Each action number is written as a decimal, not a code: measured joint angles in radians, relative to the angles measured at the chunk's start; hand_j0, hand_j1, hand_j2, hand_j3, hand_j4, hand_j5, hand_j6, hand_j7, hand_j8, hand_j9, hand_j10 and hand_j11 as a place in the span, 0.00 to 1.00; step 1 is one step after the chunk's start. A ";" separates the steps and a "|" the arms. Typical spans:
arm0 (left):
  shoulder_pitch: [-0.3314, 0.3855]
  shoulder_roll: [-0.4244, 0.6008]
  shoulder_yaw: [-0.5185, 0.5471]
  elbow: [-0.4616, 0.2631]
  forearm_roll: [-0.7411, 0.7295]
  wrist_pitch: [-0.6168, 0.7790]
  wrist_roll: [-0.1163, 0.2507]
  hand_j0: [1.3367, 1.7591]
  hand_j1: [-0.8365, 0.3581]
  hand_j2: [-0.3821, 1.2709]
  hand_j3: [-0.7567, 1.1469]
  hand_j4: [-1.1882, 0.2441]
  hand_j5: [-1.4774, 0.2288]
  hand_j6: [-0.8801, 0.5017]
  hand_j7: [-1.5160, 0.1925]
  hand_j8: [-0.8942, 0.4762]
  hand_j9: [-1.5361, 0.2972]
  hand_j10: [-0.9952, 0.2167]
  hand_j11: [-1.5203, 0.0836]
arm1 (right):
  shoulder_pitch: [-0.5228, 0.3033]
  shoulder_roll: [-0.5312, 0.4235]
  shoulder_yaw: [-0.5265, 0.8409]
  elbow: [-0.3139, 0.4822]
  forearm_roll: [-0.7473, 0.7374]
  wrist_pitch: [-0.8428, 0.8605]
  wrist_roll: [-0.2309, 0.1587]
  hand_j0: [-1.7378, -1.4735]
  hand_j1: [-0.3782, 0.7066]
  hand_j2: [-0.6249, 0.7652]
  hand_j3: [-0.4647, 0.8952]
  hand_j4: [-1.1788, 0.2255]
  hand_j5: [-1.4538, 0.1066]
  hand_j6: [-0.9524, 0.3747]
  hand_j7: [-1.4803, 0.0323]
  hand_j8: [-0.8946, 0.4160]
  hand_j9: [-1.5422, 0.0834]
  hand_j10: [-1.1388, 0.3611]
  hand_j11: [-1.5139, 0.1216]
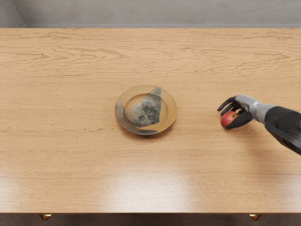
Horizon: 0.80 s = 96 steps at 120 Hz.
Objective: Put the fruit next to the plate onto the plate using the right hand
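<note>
Right hand (235,112) wrapped around the apple (228,118), right of the plate (171,110)
Its dark fingers (226,103) curl over and under the red apple, gripping it low at the wooden table (70,155) — well apart from the brown plate with the grey patterned centre, which sits mid-table; the arm enters from the right edge.

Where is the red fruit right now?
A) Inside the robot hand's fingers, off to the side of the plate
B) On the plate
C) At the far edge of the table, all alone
A: the red fruit is well to the right of the plate, with the right robot hand curled around it.
</note>
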 joint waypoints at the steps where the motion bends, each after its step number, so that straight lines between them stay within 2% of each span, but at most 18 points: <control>1: 0.000 0.000 0.000 0.000 0.000 0.000 0.000 0.76 0.99 0.23 0.40 0.83 0.86 0.63 0.88 0.65 0.83 0.82 0.94 | 0.001 0.000 0.000 0.000 0.000 0.001 0.000 0.31 0.58 0.48 0.34 0.43 0.46 0.30 0.49 0.40 0.48 0.49 0.46; 80: 0.000 0.000 0.000 0.000 0.000 0.000 0.000 0.76 0.99 0.23 0.40 0.83 0.86 0.63 0.88 0.65 0.83 0.82 0.94 | 0.041 0.017 0.043 0.014 0.005 0.060 -0.012 0.31 0.57 0.51 0.34 0.44 0.45 0.27 0.49 0.38 0.48 0.46 0.47; 96: 0.000 0.000 0.000 0.000 0.000 0.000 0.000 0.76 0.99 0.23 0.40 0.83 0.86 0.63 0.88 0.65 0.83 0.82 0.94 | 0.045 0.045 0.055 0.014 0.005 0.063 -0.031 0.31 0.57 0.52 0.34 0.44 0.45 0.27 0.49 0.38 0.48 0.46 0.47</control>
